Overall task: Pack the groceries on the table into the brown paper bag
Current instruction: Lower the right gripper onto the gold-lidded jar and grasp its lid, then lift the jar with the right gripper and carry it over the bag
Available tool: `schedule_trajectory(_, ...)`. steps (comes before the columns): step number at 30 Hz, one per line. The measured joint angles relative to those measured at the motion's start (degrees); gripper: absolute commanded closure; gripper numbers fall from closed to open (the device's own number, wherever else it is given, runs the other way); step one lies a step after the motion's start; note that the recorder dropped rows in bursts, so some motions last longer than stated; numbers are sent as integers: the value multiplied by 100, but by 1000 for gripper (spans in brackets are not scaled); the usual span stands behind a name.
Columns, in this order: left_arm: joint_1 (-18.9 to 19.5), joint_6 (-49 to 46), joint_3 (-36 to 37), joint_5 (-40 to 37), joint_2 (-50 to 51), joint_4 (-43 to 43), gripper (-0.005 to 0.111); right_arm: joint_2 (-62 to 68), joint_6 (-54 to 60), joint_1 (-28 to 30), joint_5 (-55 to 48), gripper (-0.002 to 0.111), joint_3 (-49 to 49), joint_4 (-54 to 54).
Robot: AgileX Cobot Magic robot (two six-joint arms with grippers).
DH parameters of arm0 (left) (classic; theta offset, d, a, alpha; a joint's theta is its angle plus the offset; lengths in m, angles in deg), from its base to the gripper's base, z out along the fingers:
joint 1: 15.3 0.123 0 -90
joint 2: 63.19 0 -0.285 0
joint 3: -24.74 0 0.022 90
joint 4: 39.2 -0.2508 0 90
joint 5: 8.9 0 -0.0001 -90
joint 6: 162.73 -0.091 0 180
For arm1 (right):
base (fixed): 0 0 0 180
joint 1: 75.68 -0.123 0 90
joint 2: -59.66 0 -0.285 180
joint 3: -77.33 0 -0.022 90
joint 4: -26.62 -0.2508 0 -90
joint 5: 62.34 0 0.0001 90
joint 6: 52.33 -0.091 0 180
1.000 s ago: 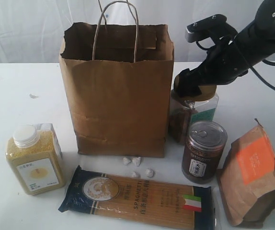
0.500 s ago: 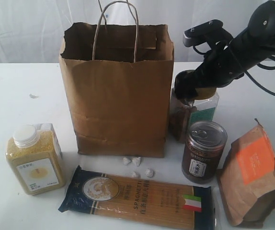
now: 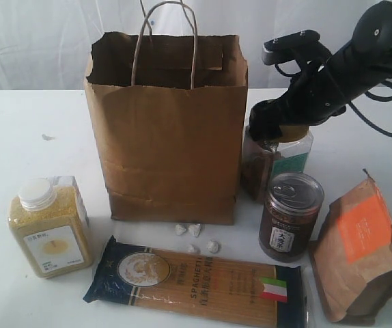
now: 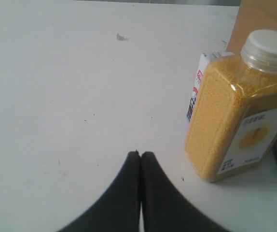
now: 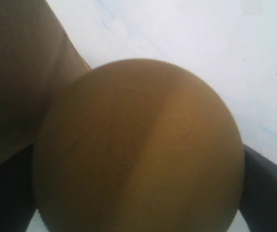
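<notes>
Shifted slightly since a second ago, the right gripper (image 3: 276,130) pinches the round brown lid of the brown-lidded clear jar (image 3: 295,157), whose dark contents and teal label show. The jar is just right of the brown paper bag (image 3: 169,137) on the table (image 3: 32,130). The left gripper (image 4: 139,158) is pressed together.

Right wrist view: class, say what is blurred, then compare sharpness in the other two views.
Right wrist view: the brown-lidded clear jar fills the frame with its lid, soft-edged; left wrist view: yellow-grain bottle sharp, evenly lit; exterior view: backdrop washed out, blue-ended spaghetti packet lettering readable.
</notes>
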Motion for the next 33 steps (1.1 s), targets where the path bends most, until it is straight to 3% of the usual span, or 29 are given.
schedule_trajectory(3,0,0,0,0,0,0,107,0,-98,0,0,90,0,0)
schedule_trajectory(10,0,0,0,0,0,0,107,-129,-219,0,-93,107,13,11)
schedule_trajectory(33,0,0,0,0,0,0,107,-2018,-1014,0,-1336,108,1299,752)
